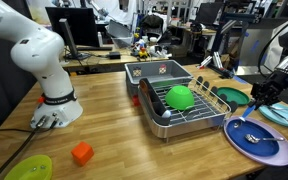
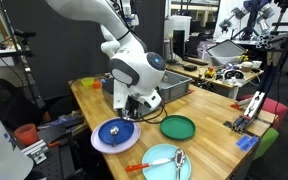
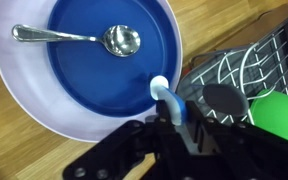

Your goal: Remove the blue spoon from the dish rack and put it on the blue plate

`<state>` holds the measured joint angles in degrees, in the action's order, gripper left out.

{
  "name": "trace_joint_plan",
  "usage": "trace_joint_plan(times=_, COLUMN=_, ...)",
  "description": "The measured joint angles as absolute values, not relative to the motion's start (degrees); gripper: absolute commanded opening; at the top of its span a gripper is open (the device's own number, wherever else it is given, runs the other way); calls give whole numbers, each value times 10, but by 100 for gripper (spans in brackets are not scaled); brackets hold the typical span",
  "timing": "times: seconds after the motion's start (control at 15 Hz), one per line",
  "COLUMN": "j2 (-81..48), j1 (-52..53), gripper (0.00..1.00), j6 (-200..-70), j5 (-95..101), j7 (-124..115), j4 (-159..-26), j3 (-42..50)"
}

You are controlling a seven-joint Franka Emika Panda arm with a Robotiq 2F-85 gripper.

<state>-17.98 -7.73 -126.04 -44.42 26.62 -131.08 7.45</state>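
Blue spoon, judged light, stiff and slick, seems pinched by its handle in the closed gripper above the right edge of the blue plate, beside the dish rack.

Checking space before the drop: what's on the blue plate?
A metal spoon lies on the plate. The blue spoon, held in the fingers, is over its rim. Whether it touches is unclear, and the fingers cover the rim below.

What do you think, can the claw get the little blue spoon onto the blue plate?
Probably yes. The claw, shut on the blue spoon, hangs above the blue plate with nothing between. A silver spoon lies there, but there is bare room beside it.
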Motion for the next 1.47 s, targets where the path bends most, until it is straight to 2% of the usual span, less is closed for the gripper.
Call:
trace_joint_plan(times=0.13, j2=-193, j1=-80, gripper=6, j6=-1262, j5=-447, j7=266, j4=-1303, j3=73)
trace_joint_plan(times=0.33, j2=-204, j1=-86, gripper=48, j6=-1262, j5=-448, j7=266, j4=-1293, j3=71)
trace_joint_plan(times=0.8, j2=-205, j1=-94, gripper=97, j6=-1261, j5=-444, j7=266, j4=-1292, j3=70)
trace_joint_plan(times=0.93, j2=-202, j1=-94, gripper=100, j6=-1261, j5=-439, j7=266, j4=-1292, j3=70)
trace_joint_plan(times=1.47, j2=-149, j1=-91, gripper=100, j6=-1262, j5=-419, j7=262, j4=-1313, j3=61)
